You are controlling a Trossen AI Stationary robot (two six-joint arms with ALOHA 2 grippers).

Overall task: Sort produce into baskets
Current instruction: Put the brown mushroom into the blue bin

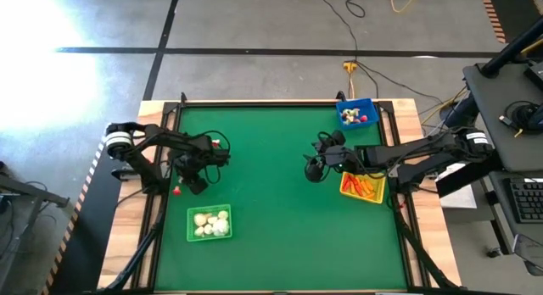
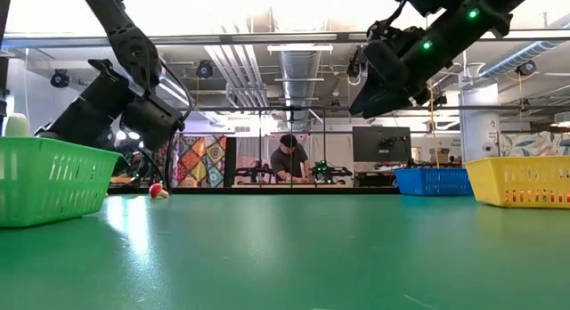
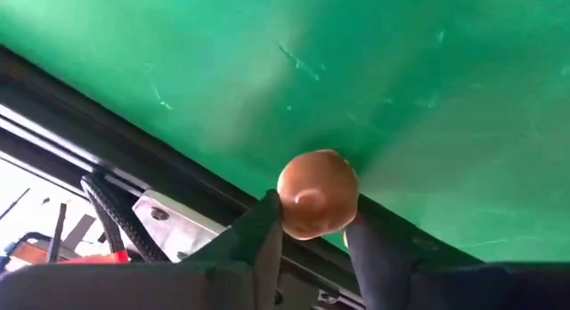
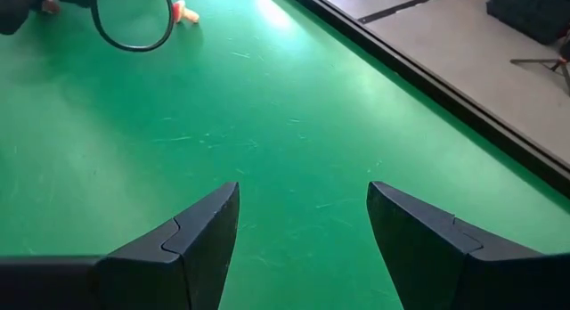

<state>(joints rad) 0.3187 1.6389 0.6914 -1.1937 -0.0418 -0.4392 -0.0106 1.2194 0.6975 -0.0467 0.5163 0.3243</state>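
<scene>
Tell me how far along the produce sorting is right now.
Mostly done: whitish bulbs fill the green basket, orange sticks the yellow basket, small pieces the blue basket. In hand: the left gripper is shut on a small round piece. Left: a red piece on the table. The right gripper hangs open.

No readable text — no labels, no numbers.

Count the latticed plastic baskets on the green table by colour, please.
Green latticed plastic basket: 1
Yellow latticed plastic basket: 1
Blue latticed plastic basket: 1
Total: 3
</scene>
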